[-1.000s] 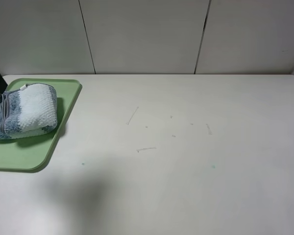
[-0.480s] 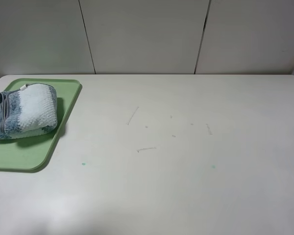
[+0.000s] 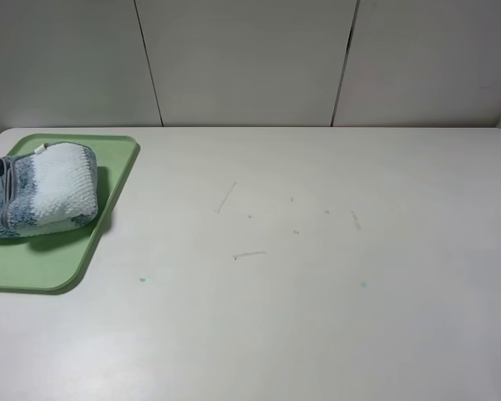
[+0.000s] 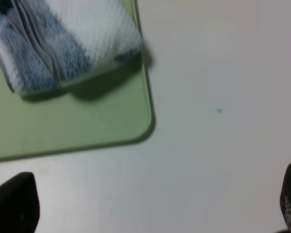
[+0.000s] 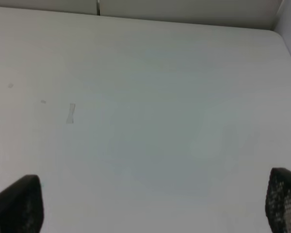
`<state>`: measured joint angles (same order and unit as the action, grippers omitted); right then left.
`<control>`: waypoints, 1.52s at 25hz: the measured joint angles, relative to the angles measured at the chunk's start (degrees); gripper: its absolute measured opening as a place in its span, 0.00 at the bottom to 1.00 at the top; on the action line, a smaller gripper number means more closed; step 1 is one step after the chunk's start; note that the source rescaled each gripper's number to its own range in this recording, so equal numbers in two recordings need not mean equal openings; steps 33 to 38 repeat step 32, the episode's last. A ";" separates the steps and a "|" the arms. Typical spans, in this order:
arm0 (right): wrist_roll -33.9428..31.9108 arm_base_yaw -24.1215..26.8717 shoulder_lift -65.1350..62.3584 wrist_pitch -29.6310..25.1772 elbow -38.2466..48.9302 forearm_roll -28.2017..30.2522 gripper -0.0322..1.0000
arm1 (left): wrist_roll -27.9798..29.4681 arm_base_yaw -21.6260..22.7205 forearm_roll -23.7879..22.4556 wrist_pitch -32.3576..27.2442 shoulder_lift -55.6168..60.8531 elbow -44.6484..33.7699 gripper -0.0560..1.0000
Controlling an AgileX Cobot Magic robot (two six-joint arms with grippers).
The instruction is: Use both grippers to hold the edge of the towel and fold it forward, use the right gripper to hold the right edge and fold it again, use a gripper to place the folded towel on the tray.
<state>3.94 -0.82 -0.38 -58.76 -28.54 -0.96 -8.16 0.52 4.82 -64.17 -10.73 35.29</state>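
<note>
Blue-and-white striped towel point(image 3: 40, 189) lies folded in a bundle on the green tray point(image 3: 33, 267), at the table's point(image 3: 317, 292) far left. Left gripper point(image 4: 150, 204) hangs above bare table beside the tray, jaws spread wide, holding nothing. Right gripper point(image 5: 150, 199) likewise gapes wide over bare table.

White table point(image 3: 317, 317), pale panelled wall point(image 3: 242, 58) — seamed
</note>
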 joint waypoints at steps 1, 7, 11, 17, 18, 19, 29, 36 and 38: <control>0.00 0.00 0.00 0.00 0.00 0.00 1.00 | 0.00 0.00 0.00 0.86 1.70 -0.94 1.00; 0.00 0.00 0.00 0.00 0.00 0.00 1.00 | -0.25 0.00 0.00 2.41 10.47 -6.43 1.00; 0.00 0.00 0.00 0.00 0.00 0.00 1.00 | -0.41 0.00 -0.12 3.24 11.14 -6.62 1.00; 0.00 0.00 0.00 0.00 0.00 0.00 1.00 | -0.56 0.00 -0.18 3.29 11.15 -6.62 1.00; 0.00 0.00 0.00 0.00 0.00 0.00 1.00 | -0.56 0.00 -0.18 3.29 11.15 -6.62 1.00; 0.00 0.00 0.00 0.00 0.00 0.00 1.00 | -0.58 0.00 -0.18 3.29 11.15 -6.62 1.00; 0.00 0.00 0.00 0.00 0.00 0.00 1.00 | -0.63 0.00 -0.18 3.29 11.15 -6.62 1.00; 0.00 0.00 0.00 0.00 0.00 0.00 1.00 | -0.63 0.00 -0.18 3.29 11.15 -6.62 1.00; 0.00 0.00 0.00 0.00 0.00 0.00 1.00 | -0.63 0.00 -0.18 3.29 11.15 -6.62 1.00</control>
